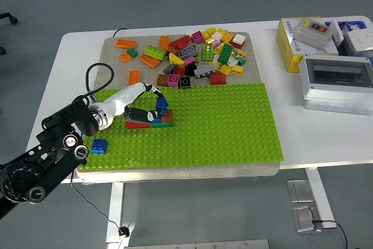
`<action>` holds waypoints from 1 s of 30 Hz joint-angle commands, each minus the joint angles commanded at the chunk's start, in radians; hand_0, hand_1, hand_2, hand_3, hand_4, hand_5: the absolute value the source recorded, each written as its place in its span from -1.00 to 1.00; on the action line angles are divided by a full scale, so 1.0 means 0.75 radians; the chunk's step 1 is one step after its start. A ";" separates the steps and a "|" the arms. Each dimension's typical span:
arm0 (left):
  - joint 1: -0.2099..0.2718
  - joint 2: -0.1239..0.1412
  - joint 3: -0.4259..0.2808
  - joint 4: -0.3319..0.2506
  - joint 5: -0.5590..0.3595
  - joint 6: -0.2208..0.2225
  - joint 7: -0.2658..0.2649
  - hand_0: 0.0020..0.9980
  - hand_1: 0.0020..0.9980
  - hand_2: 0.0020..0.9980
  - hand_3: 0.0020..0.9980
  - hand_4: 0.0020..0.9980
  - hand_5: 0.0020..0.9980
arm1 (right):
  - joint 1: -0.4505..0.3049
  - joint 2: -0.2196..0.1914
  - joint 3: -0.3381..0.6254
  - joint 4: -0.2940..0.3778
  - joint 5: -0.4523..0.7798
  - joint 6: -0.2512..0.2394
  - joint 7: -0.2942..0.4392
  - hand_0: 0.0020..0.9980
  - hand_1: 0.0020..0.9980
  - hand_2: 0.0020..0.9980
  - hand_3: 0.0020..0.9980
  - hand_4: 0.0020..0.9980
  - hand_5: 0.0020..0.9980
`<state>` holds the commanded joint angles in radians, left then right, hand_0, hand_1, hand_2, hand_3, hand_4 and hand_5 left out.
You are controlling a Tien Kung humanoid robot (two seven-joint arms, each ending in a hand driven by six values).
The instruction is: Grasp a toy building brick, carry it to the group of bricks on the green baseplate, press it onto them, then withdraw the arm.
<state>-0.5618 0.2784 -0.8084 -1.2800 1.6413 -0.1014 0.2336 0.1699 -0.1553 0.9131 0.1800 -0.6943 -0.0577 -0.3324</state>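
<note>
as the left robot hand pinches it by its sides, the small blue plastic brick looks light, rigid and slick above the brick group on the green studded baseplate.

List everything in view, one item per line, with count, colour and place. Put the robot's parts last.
green baseplate: one, bright green, on the beige mat at the table's front.
beige mat: one, under the baseplate and the loose bricks.
group of bricks: one cluster, red, blue, brown and green, on the baseplate's left part.
blue brick: one, held just above the group.
lone blue brick: one, on the baseplate's near left corner.
loose brick pile: many, mixed colours, on the mat behind the baseplate.
yellow box: one, far right of the table.
grey case: one, right edge.
left hand: one, white and black, gripping the blue brick over the group.
</note>
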 joint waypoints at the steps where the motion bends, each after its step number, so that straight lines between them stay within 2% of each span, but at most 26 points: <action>1: 0.002 0.000 -0.001 0.007 0.001 0.001 -0.001 1.00 0.89 0.84 0.16 0.15 -0.62 | 0.000 0.000 -0.001 0.000 0.001 0.000 0.000 0.42 0.29 0.21 0.59 0.28 1.00; 13: 0.029 0.018 -0.006 0.048 0.013 -0.003 0.003 1.00 0.89 0.84 0.16 0.14 -0.62 | -0.002 -0.002 -0.016 0.000 0.018 0.000 0.004 0.42 0.29 0.21 0.59 0.28 1.00; 30: 0.043 0.039 -0.006 0.062 0.012 -0.009 0.003 1.00 0.89 0.84 0.16 0.14 -0.62 | -0.004 -0.002 -0.023 0.000 0.027 0.001 0.004 0.42 0.29 0.21 0.59 0.28 1.00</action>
<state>-0.5296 0.3079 -0.8131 -1.2332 1.6500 -0.1084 0.2357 0.1669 -0.1565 0.8956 0.1800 -0.6740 -0.0569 -0.3291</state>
